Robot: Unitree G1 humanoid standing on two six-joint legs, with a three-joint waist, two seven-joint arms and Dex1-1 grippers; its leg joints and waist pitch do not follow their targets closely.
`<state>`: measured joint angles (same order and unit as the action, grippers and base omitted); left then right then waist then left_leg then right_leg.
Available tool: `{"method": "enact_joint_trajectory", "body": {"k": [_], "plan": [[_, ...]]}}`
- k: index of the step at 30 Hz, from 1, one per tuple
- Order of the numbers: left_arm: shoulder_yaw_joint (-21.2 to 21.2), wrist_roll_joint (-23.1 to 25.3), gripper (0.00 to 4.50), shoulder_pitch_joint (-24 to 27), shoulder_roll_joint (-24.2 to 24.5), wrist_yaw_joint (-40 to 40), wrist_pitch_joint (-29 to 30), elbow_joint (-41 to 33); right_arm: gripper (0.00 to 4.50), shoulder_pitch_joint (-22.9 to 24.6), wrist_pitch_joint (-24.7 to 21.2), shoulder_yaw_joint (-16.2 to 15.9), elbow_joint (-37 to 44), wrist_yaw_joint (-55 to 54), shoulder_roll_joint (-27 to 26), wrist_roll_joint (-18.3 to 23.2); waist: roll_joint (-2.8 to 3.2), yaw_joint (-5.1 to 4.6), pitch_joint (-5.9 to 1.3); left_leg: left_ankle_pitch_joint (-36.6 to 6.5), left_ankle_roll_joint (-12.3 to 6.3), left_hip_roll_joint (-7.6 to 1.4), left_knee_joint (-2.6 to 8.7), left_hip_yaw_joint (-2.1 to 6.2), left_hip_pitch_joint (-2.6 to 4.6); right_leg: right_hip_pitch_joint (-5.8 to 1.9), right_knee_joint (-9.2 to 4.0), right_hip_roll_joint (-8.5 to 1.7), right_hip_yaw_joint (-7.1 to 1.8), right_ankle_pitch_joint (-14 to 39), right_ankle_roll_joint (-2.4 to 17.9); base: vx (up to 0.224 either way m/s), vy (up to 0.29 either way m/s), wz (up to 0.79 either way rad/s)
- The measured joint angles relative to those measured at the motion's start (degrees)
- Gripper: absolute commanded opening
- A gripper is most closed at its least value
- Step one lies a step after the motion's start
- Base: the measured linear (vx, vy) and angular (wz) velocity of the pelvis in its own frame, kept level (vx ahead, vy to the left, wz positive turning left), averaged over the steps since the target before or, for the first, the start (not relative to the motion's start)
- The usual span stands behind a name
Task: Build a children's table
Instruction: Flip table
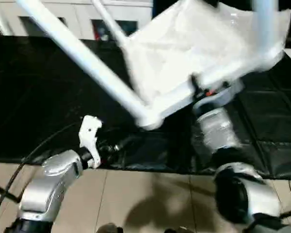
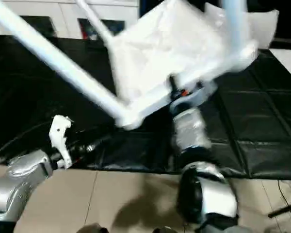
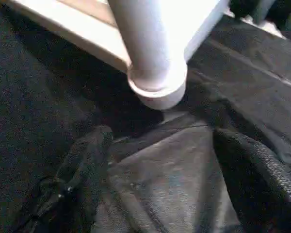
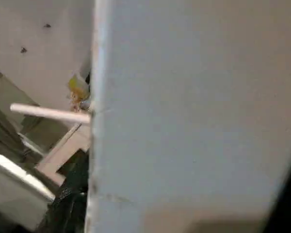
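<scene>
At the lower left of the head views the left arm's silver forearm comes up from the bottom edge and ends at a white bracket; its left end effector (image 1: 106, 147) lies dark against the black floor mat (image 1: 48, 97) and is hard to make out there. In the left wrist view its two black fingers (image 3: 262, 170) stand wide apart with nothing between them, and just beyond them hangs a round corner socket (image 3: 157, 87) of the children's table, with a leg rising out of it and cut off by the frame's top. From the upper left corner of the left eye view a long white leg (image 1: 82, 60) slants down to that corner near the middle of the frame; a second leg (image 1: 109, 24) behind it is thinner and partly hidden. The children's table (image 1: 199, 43) fills the upper middle and right, tilted, its top cut off by the upper edge and its surface blurred. A third leg (image 1: 266, 24) stands at the upper right, also cut off. Under the table's near edge, right of centre, the right end effector (image 1: 203, 92) meets the rim; I cannot tell how far it is open or whether it grips. The right wrist view is mostly a close white surface. A white cabinet (image 1: 82, 19) runs along the top left. Open mat lies to the far left and right, beige floor tiles (image 1: 150, 204) along the bottom.
</scene>
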<state>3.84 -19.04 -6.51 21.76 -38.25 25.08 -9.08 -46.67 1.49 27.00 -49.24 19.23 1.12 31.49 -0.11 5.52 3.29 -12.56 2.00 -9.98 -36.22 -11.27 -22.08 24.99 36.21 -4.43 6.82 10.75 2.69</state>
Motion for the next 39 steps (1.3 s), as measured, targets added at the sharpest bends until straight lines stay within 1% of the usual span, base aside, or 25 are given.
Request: {"method": "enact_joint_trajectory", "body": {"k": [1, 5, 7, 8, 9, 10, 11, 13, 15, 18, 20, 21, 22, 25, 27, 34, 35, 36, 37, 39], "plan": [[0.8, 0.2, 3.90, 0.0, 0.3, -0.8, -0.8, -1.5, 1.99, 0.7, 0.1, -0.5, 1.6, -0.7, 0.3, -0.9, 0.00, -0.01, 0.00, 0.0, 0.02, 0.01, -0.01, -0.02, 0.01, 0.00, 0.00, -0.01, -0.03, 0.0, 0.0, 0.000, 0.000, 0.00], [1.7, 1.0, 3.87, -0.3, 0.3, -1.6, -3.2, -2.3, 1.99, 2.2, 0.4, -1.7, 4.8, -2.4, 1.5, -3.1, -0.04, -0.37, 0.02, 0.1, 0.15, 0.00, 0.00, -0.03, 0.05, 0.02, 0.06, 0.00, -0.05, -0.1, 0.0, 0.000, 0.000, 0.00], [2.3, 1.6, 4.29, -1.0, 0.4, -2.7, -5.1, -2.2, 1.99, 5.5, 0.4, -3.0, 10.5, -4.7, 1.8, -5.1, -0.06, -0.09, 0.04, 0.1, 0.14, 0.00, 0.04, -0.01, 0.03, 0.03, 0.07, 0.00, -0.02, -0.1, 0.0, 0.000, 0.000, 0.00], [2.4, 1.9, 4.33, -1.3, 0.4, -2.8, -5.6, -2.2, 1.99, 6.4, 0.4, -3.6, 12.6, -5.7, 1.8, -5.7, -0.06, -0.05, 0.04, 0.2, 0.15, 0.00, 0.06, -0.01, 0.06, 0.02, 0.07, 0.00, -0.02, -0.1, 0.0, 0.000, 0.000, 0.00], [2.7, 2.0, 4.24, -1.7, 0.4, -2.8, -5.8, -2.2, 1.99, 6.9, 0.4, -4.1, 14.1, -6.7, 1.9, -6.7, -0.06, -0.14, 0.04, 0.2, 0.15, 0.00, 0.05, -0.01, 0.06, 0.02, 0.08, 0.00, -0.04, -0.1, -0.1, 0.000, 0.000, 0.00], [3.1, 2.1, 4.36, -2.3, 0.4, -2.8, -5.9, -2.5, 1.99, 7.8, 0.4, -4.6, 16.1, -8.0, 2.2, -7.8, -0.07, -0.18, 0.03, 0.2, 0.14, 0.00, 0.04, -0.02, 0.08, 0.00, 0.07, 0.00, -0.05, -0.1, -0.1, 0.000, 0.000, 0.00], [3.3, 2.1, 4.36, -2.6, 0.4, -2.8, -5.8, -2.7, 1.99, 8.1, 0.4, -5.0, 17.1, -8.8, 2.4, -8.8, -0.08, -0.33, 0.03, 0.2, 0.14, 0.01, 0.03, -0.04, 0.10, -0.03, 0.07, 0.00, -0.08, -0.2, -0.1, 0.000, 0.000, 0.00], [3.5, 2.4, 4.50, -3.0, 0.3, -2.2, -5.3, -4.0, 1.98, 9.2, 0.3, -5.7, 19.6, -10.3, 3.3, -10.9, -0.10, -0.52, 0.02, 0.2, 0.17, 0.02, 0.03, -0.05, 0.11, -0.05, 0.05, 0.00, -0.09, -0.2, -0.1, 0.000, 0.000, 0.00], [3.6, 2.8, 4.50, -3.4, 0.0, -1.0, -5.1, -4.7, 1.98, 10.1, -0.1, -6.7, 21.5, -11.4, 4.1, -12.5, -0.11, -0.70, 0.02, 0.2, 0.23, 0.02, 0.04, -0.05, 0.15, -0.06, 0.05, 0.02, -0.12, -0.3, -0.1, 0.000, 0.000, 0.00], [3.5, 4.4, 4.50, -5.5, -0.9, 1.4, -5.1, -4.9, 1.98, 11.1, -1.7, -9.2, 24.9, -13.4, 5.6, -16.4, -0.12, -0.99, 0.01, 0.3, 0.35, 0.02, 0.04, -0.04, 0.16, -0.07, 0.04, 0.06, -0.13, -0.3, -0.2, 0.000, 0.000, 0.00], [3.4, 5.3, 4.50, -6.8, -1.4, 2.6, -5.5, -5.3, 1.98, 12.1, -3.4, -11.6, 27.8, -14.5, 6.6, -19.3, -0.15, -1.36, 0.01, 0.4, 0.40, 0.01, 0.04, -0.03, 0.16, -0.07, 0.03, 0.07, -0.13, -0.3, -0.4, 0.000, 0.000, 0.00], [3.3, 5.3, 4.50, -7.2, -1.5, 3.0, -5.7, -5.6, 1.98, 12.4, -3.6, -12.2, 28.6, -14.6, 6.8, -20.3, -0.19, -1.50, -0.02, 0.4, 0.41, 0.01, 0.04, -0.02, 0.16, -0.09, 0.03, 0.08, -0.13, -0.3, -0.4, 0.000, 0.000, 0.00], [3.2, 6.1, 4.50, -8.3, -2.0, 4.3, -5.7, -5.7, 1.98, 13.0, -4.6, -13.7, 30.4, -15.5, 7.4, -22.3, -0.26, -1.75, 0.02, 0.4, 0.47, 0.01, 0.04, -0.01, 0.14, -0.08, 0.03, 0.08, -0.12, -0.3, -0.4, 0.000, 0.000, 0.00], [2.9, 10.7, 4.50, -12.9, -1.2, 8.0, -7.3, -5.7, 1.98, 13.4, -7.7, -18.0, 33.0, -17.1, 9.1, -28.0, -0.32, -2.07, 0.05, 0.4, 0.57, 0.01, 0.03, 0.00, 0.13, -0.08, -0.01, 0.10, -0.13, -0.5, -0.4, 0.000, 0.000, 0.00], [2.6, 12.8, 4.50, -14.6, -0.6, 9.6, -8.2, -5.9, 1.98, 13.4, -8.7, -19.6, 33.8, -17.4, 9.3, -30.2, -0.37, -2.20, 0.02, 0.5, 0.59, 0.01, 0.03, 0.01, 0.15, -0.16, -0.03, 0.10, -0.14, -0.5, -0.5, 0.000, 0.000, 0.00], [2.1, 18.3, 4.50, -17.3, -0.2, 13.6, -13.7, -5.3, 1.95, 13.5, -12.8, -20.7, 36.4, -19.6, 8.5, -31.0, -0.47, -2.05, -0.03, 0.6, 0.56, 0.02, 0.00, 0.03, 0.13, -0.19, -0.04, 0.10, -0.16, -0.6, -0.5, 0.000, 0.000, 0.00], [2.2, 19.0, 4.50, -17.6, -0.2, 14.1, -14.9, -5.1, 2.29, 13.8, -13.3, -20.8, 37.0, -19.6, 8.5, -31.1, -0.48, -2.03, -0.04, 0.6, 0.56, 0.02, -0.01, 0.04, 0.12, -0.19, -0.04, 0.10, -0.16, -0.6, -0.5, 0.000, 0.000, 0.00], [2.2, 20.1, 4.50, -18.0, -0.1, 15.0, -16.4, -4.7, 2.29, 14.0, -13.7, -20.8, 37.4, -19.5, 8.5, -31.2, -0.50, -2.02, -0.06, 0.6, 0.56, 0.02, -0.01, 0.04, 0.13, -0.21, -0.04, 0.10, -0.16, -0.6, -0.5, 0.000, 0.000, 0.00], [2.3, 21.9, 4.50, -18.5, 0.4, 16.1, -18.5, -3.9, 2.67, 14.3, -13.9, -21.1, 37.6, -19.5, 8.6, -31.4, -0.63, -2.07, -0.14, 0.6, 0.57, 0.01, 0.00, 0.06, 0.14, -0.22, -0.04, 0.12, -0.16, -0.6, -0.5, 0.000, 0.000, 0.00], [3.1, 25.8, 4.50, -19.3, 2.6, 17.8, -21.9, -2.3, 2.67, 14.9, -13.9, -21.4, 37.7, -19.4, 8.7, -31.6, -0.90, -2.16, -0.31, 0.6, 0.58, 0.00, 0.00, 0.14, 0.14, -0.29, -0.04, 0.17, -0.15, -0.6, -0.5, 0.000, 0.000, 0.00]]}}
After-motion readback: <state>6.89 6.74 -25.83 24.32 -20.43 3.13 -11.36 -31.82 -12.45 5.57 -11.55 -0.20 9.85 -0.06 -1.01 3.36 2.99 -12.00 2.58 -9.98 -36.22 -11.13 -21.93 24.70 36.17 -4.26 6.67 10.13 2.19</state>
